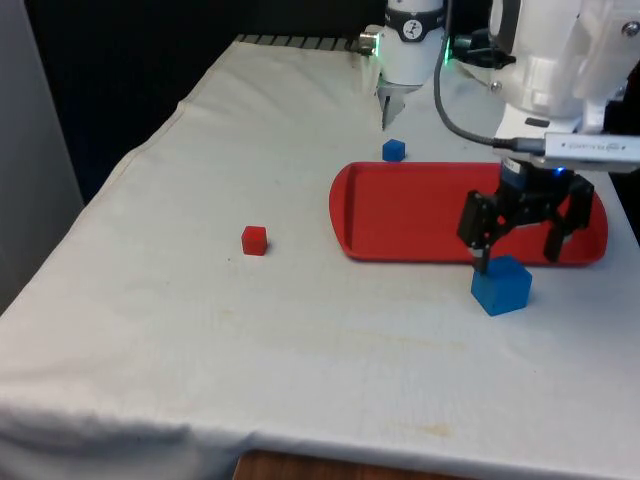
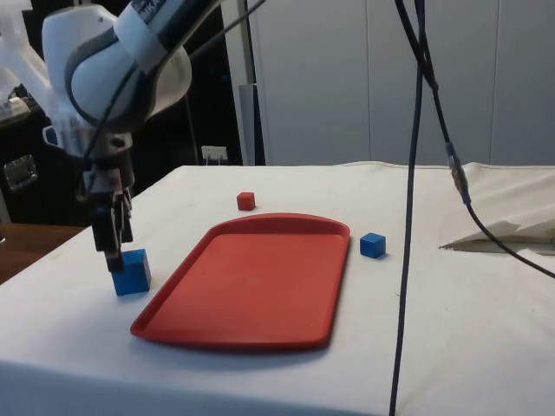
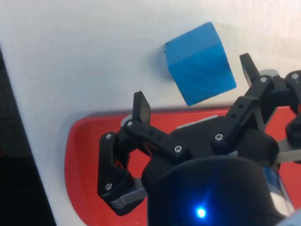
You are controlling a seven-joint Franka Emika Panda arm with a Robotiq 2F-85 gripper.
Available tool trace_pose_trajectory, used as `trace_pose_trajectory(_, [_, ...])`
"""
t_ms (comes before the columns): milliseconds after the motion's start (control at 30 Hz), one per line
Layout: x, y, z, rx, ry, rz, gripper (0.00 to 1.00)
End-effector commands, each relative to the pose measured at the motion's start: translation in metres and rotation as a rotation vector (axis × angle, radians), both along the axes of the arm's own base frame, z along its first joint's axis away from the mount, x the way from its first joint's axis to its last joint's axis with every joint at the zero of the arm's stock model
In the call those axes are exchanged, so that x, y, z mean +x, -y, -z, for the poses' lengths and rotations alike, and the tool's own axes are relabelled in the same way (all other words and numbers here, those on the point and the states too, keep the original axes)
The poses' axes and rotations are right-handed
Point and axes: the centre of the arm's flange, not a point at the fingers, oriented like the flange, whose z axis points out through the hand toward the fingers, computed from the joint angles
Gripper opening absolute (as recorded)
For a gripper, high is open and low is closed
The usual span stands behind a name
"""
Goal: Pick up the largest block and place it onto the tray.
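My pincer (image 1: pixel 520 252) hung with its fingers spread wide and nothing between them, over the near rim of the red tray (image 1: pixel 400 215), as the wrist view showed. The large blue block (image 1: pixel 501 285), the biggest of the three, sat on the white counter (image 1: pixel 200 330) just beside that rim, not yet on the tray. In the front view one fingertip (image 1: pixel 482 262) stood just above the block's top edge; whether it touched, I could not tell. A small blue block (image 1: pixel 394 150) lay just beyond the tray's far rim, and a small red block (image 1: pixel 254 240) lay well apart, toward the front view's left. The step in hand was, by my reading, the approach before the grasp. The next move would call for shifting outward until the fingers straddled the large block, descending, and closing on two opposite faces.
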Motion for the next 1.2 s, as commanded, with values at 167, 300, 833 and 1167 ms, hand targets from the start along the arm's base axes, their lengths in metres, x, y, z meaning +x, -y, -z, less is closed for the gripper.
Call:
trace_pose_trajectory(167, [0.001, 0.010, 0.014, -0.001, -0.004, -0.023, 1.00])
trace_pose_trajectory(300, [0.001, 0.014, 0.020, -0.007, -0.007, -0.034, 1.00])
trace_pose_trajectory(833, [0.004, 0.008, 0.030, -0.015, 0.006, -0.050, 0.23])
trace_pose_trajectory(1167, [0.004, 0.009, 0.028, -0.017, 0.003, -0.048, 0.00])
